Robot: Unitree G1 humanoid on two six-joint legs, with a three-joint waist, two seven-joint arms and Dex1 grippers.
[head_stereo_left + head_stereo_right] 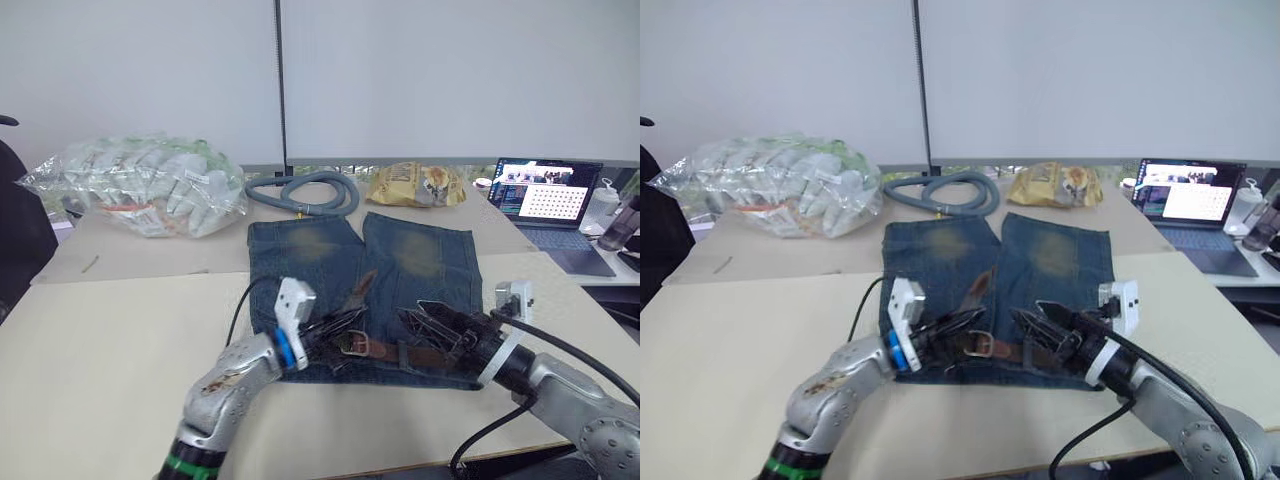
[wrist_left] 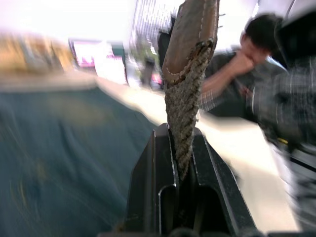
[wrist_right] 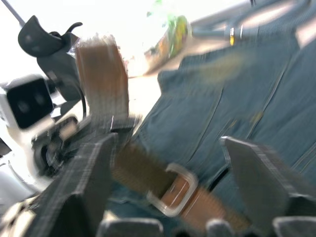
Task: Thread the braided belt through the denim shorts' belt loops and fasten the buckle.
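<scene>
The blue denim shorts (image 1: 365, 290) with faded tan patches lie flat on the pale table (image 1: 100, 350), the worn brown braided belt (image 1: 1025, 350) along their waistband and its silvery rectangular buckle (image 3: 174, 195) near the middle. The left gripper (image 2: 181, 163) pinches the belt's free tail, while the right gripper (image 3: 170, 163) hovers wide apart over the buckle. Fastening seems in hand; next, the tail must probably be guided through the frame.

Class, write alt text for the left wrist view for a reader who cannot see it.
The left hand is shut on the braided belt, whose brown end rises between its black fingers. The denim shorts lie beside it, and a person sits blurred beyond the table.
</scene>
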